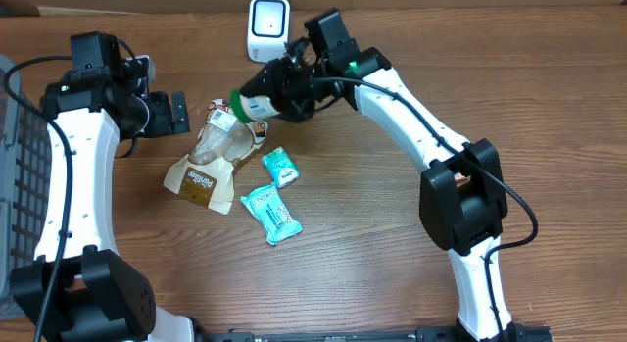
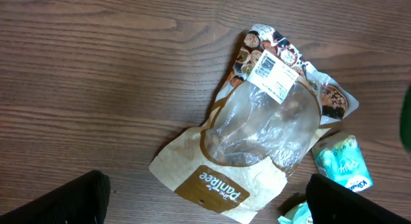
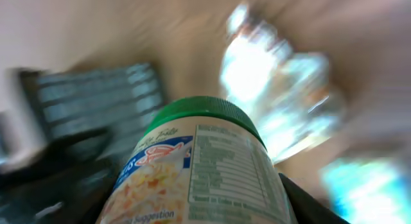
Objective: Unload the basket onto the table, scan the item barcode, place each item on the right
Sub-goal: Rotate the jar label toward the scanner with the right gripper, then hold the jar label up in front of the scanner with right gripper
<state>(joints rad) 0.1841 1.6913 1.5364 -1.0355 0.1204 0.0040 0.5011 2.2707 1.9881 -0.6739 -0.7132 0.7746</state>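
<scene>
While the right gripper [image 1: 279,99] is clamped around a green-lidded jar with a printed label [image 1: 250,105], the jar hangs tilted on its side above the wooden tabletop [image 1: 392,264]. It is near the far edge, lid toward the left, just in front of the white box-shaped barcode scanner [image 1: 267,26] standing at that edge. The left gripper [image 1: 167,114] hovers near the left edge with its jaws spread wide and holds nothing. Beneath it lies a brown paper bag with a clear plastic window [image 2: 257,134]. Two teal wrapped packets [image 1: 279,168] lie just beside the bag, toward the tabletop's middle.
</scene>
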